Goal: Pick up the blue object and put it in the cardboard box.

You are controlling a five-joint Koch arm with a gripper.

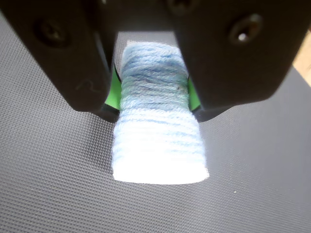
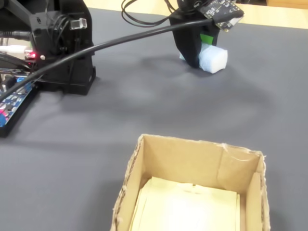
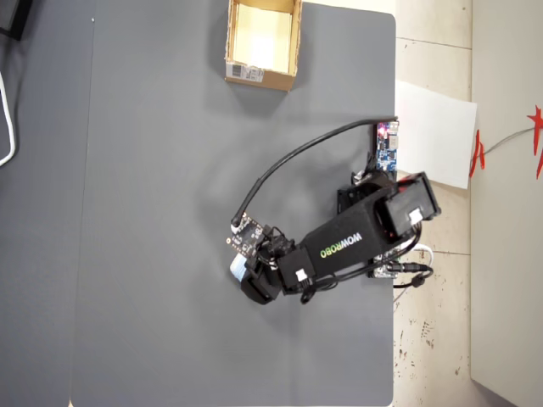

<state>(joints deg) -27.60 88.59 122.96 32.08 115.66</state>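
The blue object point(image 1: 158, 141) is a pale blue, yarn-wound soft block, almost white at its near end. My gripper point(image 1: 154, 104) is shut on it: the green pads point(image 1: 113, 92) press on both its sides and pinch its middle narrower. In the fixed view the block point(image 2: 214, 58) sticks out of the gripper point(image 2: 199, 53) low over the dark mat at the far side. From above, gripper point(image 3: 246, 275) and block point(image 3: 238, 269) sit mid-table. The cardboard box point(image 2: 183, 163) stands open at the near edge of the fixed view, and at the top in the overhead view point(image 3: 259, 78).
The arm's black base point(image 2: 62, 48) and a circuit board point(image 2: 14, 101) stand at the left of the fixed view. A black cable point(image 2: 120, 41) arcs from there to the gripper. The mat's right edge point(image 3: 395, 127) runs close beside the base.
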